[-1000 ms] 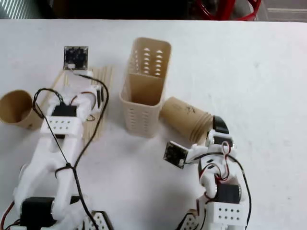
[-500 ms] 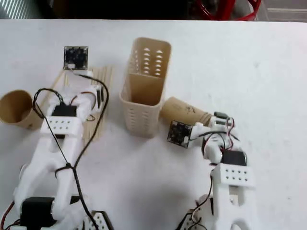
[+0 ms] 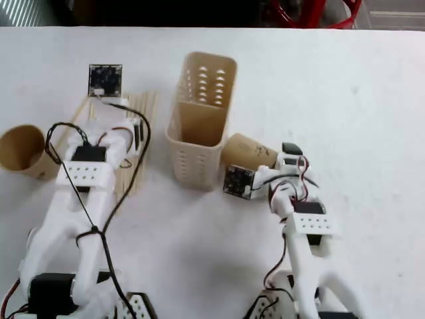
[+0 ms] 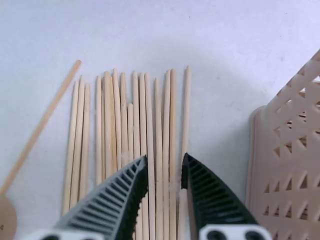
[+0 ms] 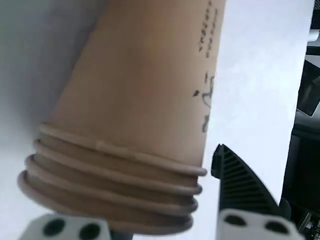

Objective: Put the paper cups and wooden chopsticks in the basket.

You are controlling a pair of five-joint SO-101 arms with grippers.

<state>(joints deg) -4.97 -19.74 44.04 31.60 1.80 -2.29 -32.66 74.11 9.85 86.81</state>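
The right end effector [image 3: 282, 158] now sits at the rim end of a stack of paper cups [image 5: 135, 100] lying sideways on the tabletop [image 3: 345, 100]. Its jaws are spread on either side of the rims without pinching. A second ago it hung back, short of the stack. Dark scribbles run along the outer cup, too blurred to read. The left end effector [image 4: 164, 159] hovers unchanged, narrowly parted over the row of chopsticks [image 4: 120, 130]. A single cup [image 3: 23, 151] lies beside that arm. The basket [image 3: 192, 166] stands upright just beside the stack.
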